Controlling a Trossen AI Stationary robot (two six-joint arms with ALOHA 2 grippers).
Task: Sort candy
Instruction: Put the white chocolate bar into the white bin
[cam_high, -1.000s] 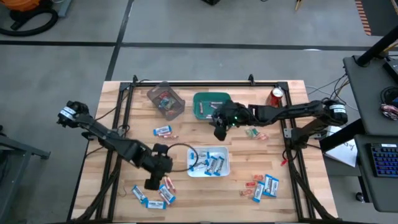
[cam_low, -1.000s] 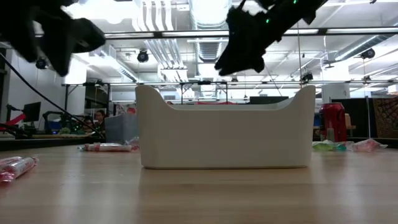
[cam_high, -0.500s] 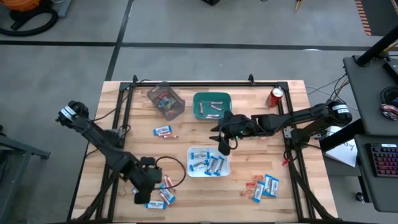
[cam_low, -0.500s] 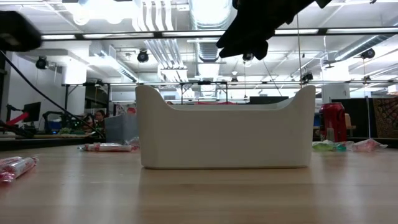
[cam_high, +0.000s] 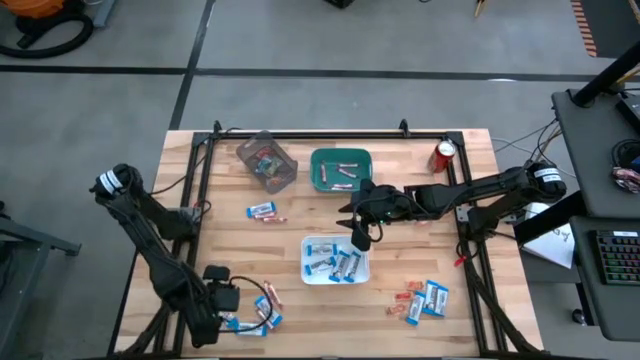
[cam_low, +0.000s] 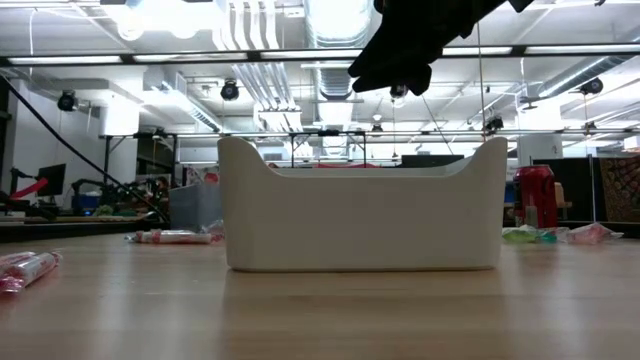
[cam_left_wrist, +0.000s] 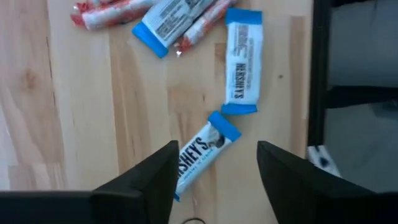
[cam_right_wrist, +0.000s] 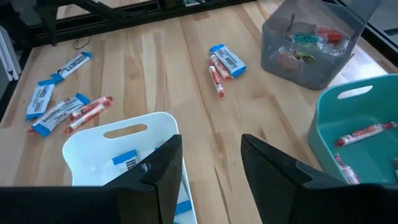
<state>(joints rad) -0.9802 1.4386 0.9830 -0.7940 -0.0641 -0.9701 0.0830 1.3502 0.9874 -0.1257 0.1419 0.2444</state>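
Swinging away from the white bin (cam_high: 336, 259), the left end effector (cam_left_wrist: 214, 171) now hangs over the near-left candy pile, spread wide and empty, with a blue-and-white packet (cam_left_wrist: 205, 149) lying between its fingers. Right end effector (cam_high: 357, 235) hovers empty and parted above the bin's far rim, so the next pick looks imminent.

Blue-and-white packets (cam_high: 338, 262) lie jumbled flat in the white bin. More candy (cam_high: 420, 299) sits scattered near the desk's right front corner. Pinkish sticks (cam_high: 343, 170) rest in the green tray.

Right claw (cam_right_wrist: 208, 165) open above white bin (cam_right_wrist: 93, 152); teal bin (cam_right_wrist: 348, 115) alongside.
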